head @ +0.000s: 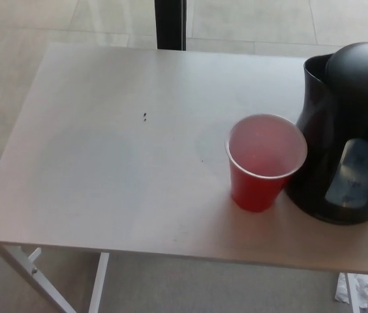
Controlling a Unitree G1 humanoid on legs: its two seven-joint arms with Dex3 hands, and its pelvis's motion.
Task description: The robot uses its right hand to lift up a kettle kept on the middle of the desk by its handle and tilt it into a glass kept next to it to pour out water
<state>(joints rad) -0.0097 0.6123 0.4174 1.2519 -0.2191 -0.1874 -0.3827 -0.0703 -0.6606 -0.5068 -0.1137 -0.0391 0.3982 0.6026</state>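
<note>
Two things stand on the desk [106, 169]: a black kettle [347, 130] upright near its right edge, and a red cup [262, 163] just beside it on the left, close enough that they may be touching. Neither robot hand is in view, so the state of their fingers cannot be told. Whether the cup holds water is unclear. This scene fits either a kettle awaiting lifting or one set back down after pouring.

Pale tiled floor [27, 19], dark post [170, 25]
</note>
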